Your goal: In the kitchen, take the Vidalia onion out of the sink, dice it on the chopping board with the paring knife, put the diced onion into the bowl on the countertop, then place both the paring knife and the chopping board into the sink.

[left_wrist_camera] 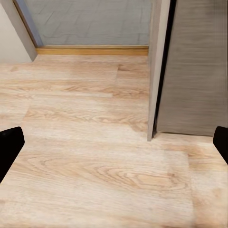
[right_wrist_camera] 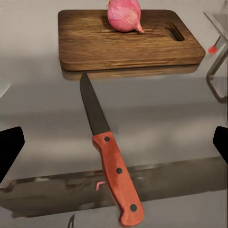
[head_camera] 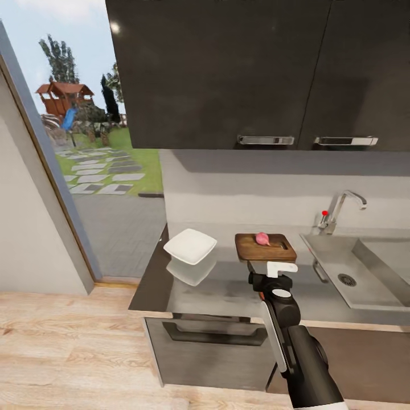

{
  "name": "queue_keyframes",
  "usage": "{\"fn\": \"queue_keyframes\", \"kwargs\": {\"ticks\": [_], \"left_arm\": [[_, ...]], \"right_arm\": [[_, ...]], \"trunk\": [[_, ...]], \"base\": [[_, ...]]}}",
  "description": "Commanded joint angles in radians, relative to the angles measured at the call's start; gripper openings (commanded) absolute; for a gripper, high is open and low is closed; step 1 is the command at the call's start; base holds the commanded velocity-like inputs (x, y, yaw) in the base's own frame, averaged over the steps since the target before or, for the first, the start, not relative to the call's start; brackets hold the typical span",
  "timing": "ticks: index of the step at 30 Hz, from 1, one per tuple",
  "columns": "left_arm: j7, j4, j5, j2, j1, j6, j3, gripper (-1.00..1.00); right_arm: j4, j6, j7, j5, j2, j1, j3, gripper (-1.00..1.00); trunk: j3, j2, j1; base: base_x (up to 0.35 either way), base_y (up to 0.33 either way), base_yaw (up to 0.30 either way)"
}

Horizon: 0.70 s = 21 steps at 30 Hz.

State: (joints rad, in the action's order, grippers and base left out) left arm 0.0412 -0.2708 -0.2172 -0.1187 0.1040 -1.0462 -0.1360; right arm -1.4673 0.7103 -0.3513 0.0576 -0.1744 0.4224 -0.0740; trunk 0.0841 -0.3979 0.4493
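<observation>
While onion (right_wrist_camera: 124, 15) tops board (right_wrist_camera: 128, 40), knife (right_wrist_camera: 110, 152) apparently lies loose.

— Was there any writing, label or number to be read anywhere in these views?

— None. The paring knife (right_wrist_camera: 108, 150) showed three plain rivets on its red-orange handle and no maker's mark on the blade. The chopping board (right_wrist_camera: 128, 40) carried only wood grain.

— And the upper cabinets (head_camera: 256, 74) or the tap (head_camera: 341, 209)?

— Plain dark fronts with bar handles; the tap had a red knob, unmarked.
</observation>
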Motion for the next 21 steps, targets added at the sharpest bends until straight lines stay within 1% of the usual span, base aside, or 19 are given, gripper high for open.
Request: {"fn": "queue_keyframes", "kwargs": {"ticks": [1,9,14,21], "left_arm": [[0.005,-0.002,-0.007,-0.001,0.000,-0.001,-0.008,1.00],[0.005,-0.002,-0.007,-0.001,0.000,-0.001,-0.008,1.00],[0.005,-0.002,-0.007,-0.001,0.000,-0.001,-0.008,1.00],[0.004,-0.002,-0.007,-0.001,0.000,-0.001,-0.008,1.00]], "right_arm": [[-0.001,0.008,-0.001,0.006,0.000,0.001,-0.001,1.00],[-0.001,0.008,0.000,0.003,0.000,0.001,-0.001,1.00],[-0.001,0.008,0.001,0.002,0.000,0.001,-0.001,1.00],[-0.001,0.008,0.001,0.001,0.000,0.001,-0.001,1.00]], "trunk": [[0.002,-0.002,0.001],[0.002,-0.002,0.001],[0.002,-0.002,0.001],[0.002,-0.002,0.001]], "base": [[0.043,-0.134,0.000],[0.080,-0.201,0.000],[0.022,-0.060,0.000],[0.004,-0.009,0.000]]}}
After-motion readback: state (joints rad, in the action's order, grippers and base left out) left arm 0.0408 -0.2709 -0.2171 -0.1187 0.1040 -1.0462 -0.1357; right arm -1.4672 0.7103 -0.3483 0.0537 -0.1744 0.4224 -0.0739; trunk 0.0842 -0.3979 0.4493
